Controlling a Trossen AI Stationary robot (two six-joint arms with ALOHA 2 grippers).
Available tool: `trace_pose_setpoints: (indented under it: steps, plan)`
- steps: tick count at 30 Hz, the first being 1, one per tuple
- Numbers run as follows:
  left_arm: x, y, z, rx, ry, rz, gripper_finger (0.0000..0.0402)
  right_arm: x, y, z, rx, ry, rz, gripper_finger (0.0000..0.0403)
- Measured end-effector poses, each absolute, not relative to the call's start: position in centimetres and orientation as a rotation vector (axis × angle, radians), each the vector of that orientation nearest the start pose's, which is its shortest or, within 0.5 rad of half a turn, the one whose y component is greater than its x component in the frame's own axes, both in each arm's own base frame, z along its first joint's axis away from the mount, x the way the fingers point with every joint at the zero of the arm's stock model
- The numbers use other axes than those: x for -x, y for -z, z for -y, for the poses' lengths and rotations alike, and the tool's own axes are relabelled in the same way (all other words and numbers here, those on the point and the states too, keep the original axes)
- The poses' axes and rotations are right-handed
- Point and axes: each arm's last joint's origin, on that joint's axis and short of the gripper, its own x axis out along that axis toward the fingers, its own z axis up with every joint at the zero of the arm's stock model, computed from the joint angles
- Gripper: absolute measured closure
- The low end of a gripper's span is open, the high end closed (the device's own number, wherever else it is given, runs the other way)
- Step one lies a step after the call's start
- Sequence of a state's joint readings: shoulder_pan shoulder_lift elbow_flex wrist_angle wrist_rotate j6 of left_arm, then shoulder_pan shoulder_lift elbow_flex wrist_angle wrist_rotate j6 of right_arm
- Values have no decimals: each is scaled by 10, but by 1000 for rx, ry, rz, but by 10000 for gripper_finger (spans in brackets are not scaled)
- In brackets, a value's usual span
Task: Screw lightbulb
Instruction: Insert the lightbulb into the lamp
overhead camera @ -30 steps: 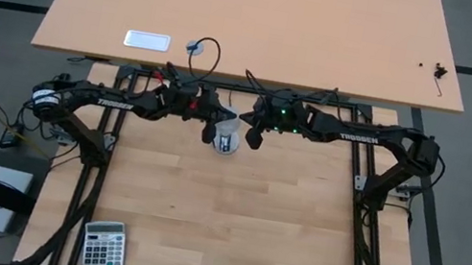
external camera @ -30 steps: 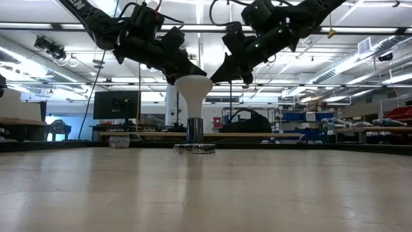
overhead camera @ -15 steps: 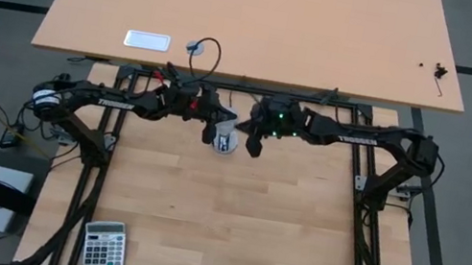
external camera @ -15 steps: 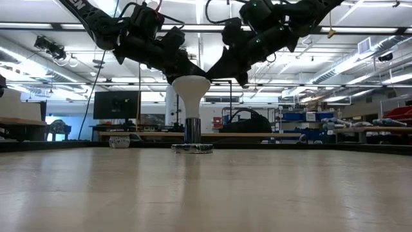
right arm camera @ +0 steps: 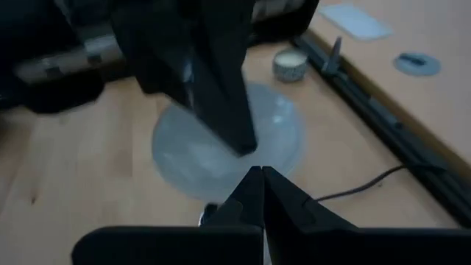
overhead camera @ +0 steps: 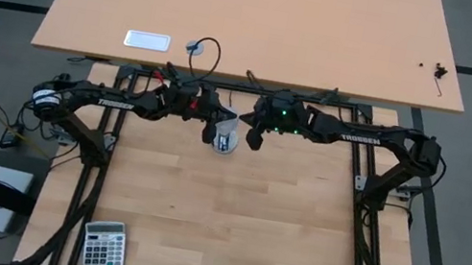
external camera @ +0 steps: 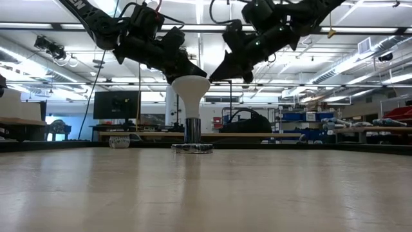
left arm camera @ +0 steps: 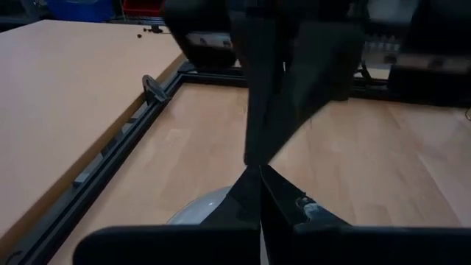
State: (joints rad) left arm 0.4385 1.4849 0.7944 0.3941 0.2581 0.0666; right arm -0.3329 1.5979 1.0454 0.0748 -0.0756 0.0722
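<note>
1. We see the lightbulb [external camera: 191,90] standing upright near the far edge of the table [overhead camera: 230,219], its wide white dome on top and its narrow neck running down into a metal socket [external camera: 192,129] that sits on a flat round base.
2. From above, the lightbulb [overhead camera: 226,137] lies between the two arms, close to the table's back rail.
3. The left gripper [external camera: 190,71] reaches in from the left side, its tips right at the upper right of the dome. In its wrist view the jaws [left arm camera: 259,195] are closed together, tip to tip, with the pale dome [left arm camera: 202,210] just beyond them.
4. The right gripper [external camera: 222,72] hangs at the dome's upper right, just beside it; we cannot tell whether it touches. Its wrist view shows the jaws [right arm camera: 257,193] pressed together with nothing between them, above the round dome face [right arm camera: 228,140].
5. A calculator [overhead camera: 104,247] lies at the table's near left corner, well apart from the bulb.
6. A thin black cord [right arm camera: 368,182] trails across the wood beside the bulb.
</note>
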Motion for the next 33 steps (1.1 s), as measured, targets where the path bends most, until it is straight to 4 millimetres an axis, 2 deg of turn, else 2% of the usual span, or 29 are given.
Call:
trace_pose_setpoints:
  steps: [6, 17, 23, 33]
  plan:
    - [-289, -228, -128, 37, -172, -289, 402, -340, -238, 114, -175, 248, -459, 394]
    - [-289, -229, -128, 30, -171, -287, 402, -348, -239, 90, -185, 84, -444, 394]
    - [-290, -229, -128, 28, -172, -276, 402, -340, -251, 99, -164, 151, -406, 394]
    - [-290, -231, -128, 40, -174, -247, 402, -338, -255, 101, -160, 163, -397, 394]
